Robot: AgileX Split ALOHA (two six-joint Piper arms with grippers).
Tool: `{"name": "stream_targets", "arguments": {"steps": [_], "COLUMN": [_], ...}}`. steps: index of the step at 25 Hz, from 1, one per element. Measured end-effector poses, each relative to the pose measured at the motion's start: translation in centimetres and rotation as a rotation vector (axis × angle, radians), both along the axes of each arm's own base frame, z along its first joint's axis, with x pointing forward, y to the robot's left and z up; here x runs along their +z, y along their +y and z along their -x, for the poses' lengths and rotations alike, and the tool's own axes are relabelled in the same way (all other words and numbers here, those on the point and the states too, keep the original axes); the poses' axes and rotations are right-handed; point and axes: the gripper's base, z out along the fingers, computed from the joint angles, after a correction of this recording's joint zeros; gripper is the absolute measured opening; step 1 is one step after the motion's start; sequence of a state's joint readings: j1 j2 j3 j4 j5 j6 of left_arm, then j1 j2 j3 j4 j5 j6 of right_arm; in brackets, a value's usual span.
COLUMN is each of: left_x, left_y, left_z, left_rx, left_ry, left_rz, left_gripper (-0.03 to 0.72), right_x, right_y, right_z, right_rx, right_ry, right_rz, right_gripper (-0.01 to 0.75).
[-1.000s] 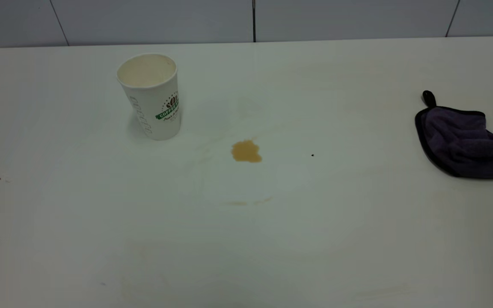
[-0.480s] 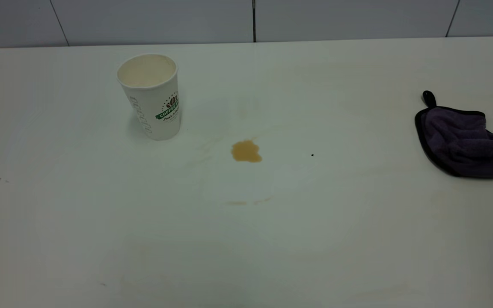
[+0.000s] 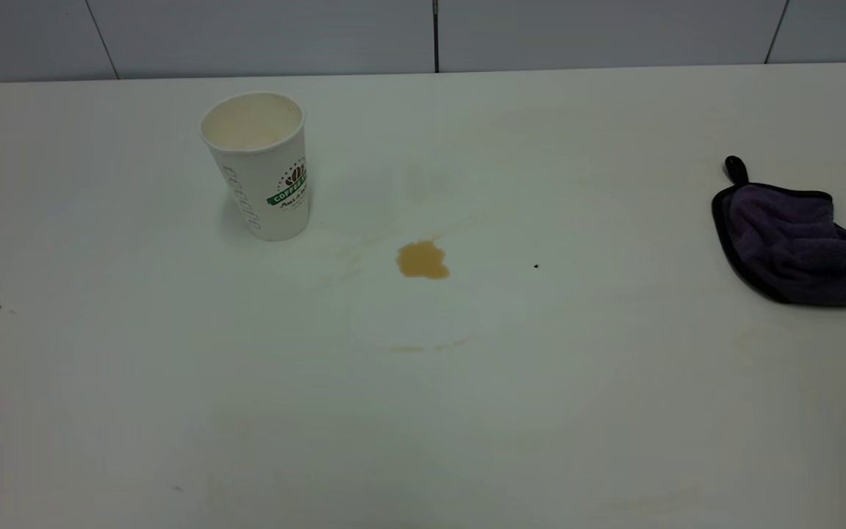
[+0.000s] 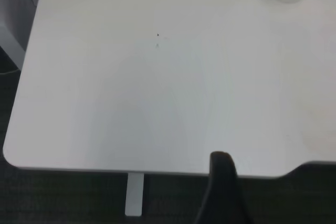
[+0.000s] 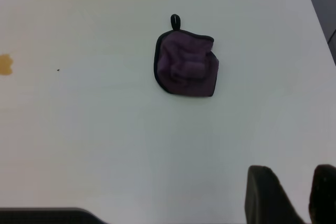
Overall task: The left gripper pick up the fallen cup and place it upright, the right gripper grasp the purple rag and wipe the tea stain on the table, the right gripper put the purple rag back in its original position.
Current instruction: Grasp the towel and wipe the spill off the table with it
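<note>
Cup (image 3: 261,165), white with green banner, stands upright near the table's (image 3: 423,411) far-left corner; right gripper (image 5: 294,195) fingers apart; left gripper's state unreadable.

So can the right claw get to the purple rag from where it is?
Probably yes. The purple rag lies alone on the table, with bare tabletop between it and the right claw, whose fingers look apart. The tea stain is off to the side.

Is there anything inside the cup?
The cup stands upright; only its cream inner wall shows, with no liquid or object visible. Its bottom is hidden by the near wall, so that part cannot be checked.
</note>
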State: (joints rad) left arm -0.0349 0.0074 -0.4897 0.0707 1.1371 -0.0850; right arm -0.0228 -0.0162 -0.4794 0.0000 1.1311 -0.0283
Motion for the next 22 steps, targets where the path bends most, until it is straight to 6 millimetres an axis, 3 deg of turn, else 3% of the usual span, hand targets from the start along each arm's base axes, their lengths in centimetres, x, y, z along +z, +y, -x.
{"name": "stream_targets", "arguments": {"steps": [22], "left_x": [-0.11], "left_y": [-0.47], "left_z": [0.35], "left_rx": [-0.055], "left_ry": [-0.021], "left_rz": [-0.023], "left_gripper": [0.586], "right_x": [0.0], "right_y": [0.0], "right_z": [0.0], "right_rx": [0.0], "right_ry": [0.0], "right_rz": [0.0], "right_gripper": [0.242]}}
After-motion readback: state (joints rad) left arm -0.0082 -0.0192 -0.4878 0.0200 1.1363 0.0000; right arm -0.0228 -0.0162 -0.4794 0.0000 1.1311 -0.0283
